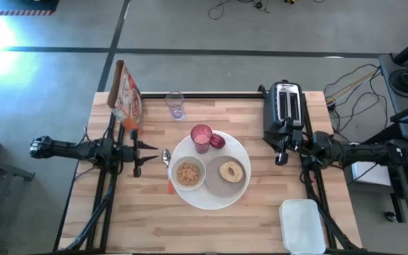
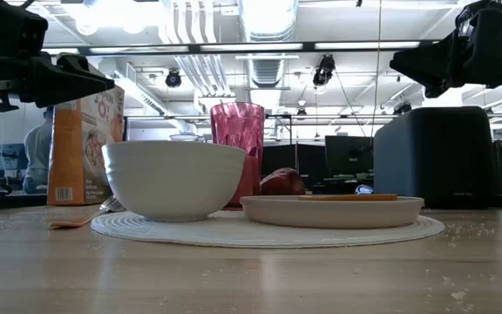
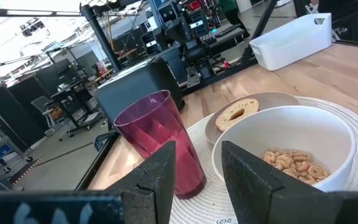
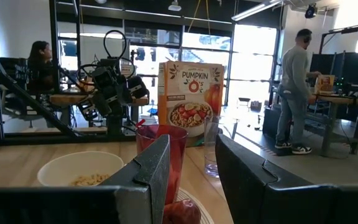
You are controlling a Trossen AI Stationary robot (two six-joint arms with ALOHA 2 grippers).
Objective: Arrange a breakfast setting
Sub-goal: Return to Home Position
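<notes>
The placemat sits mid-frame on the desk between both empty end effectors, fingers apart: left end effector just left of the spoon, right end effector farther off rightward.

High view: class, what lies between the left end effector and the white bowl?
The spoon, lying at the placemat's edge, sits between the left end effector and the white bowl. The high view shows this plainly.

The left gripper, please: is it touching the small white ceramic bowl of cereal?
Apart. The high view shows the left gripper well short of the white bowl, with an orange-handled spoon lying between them.
</notes>
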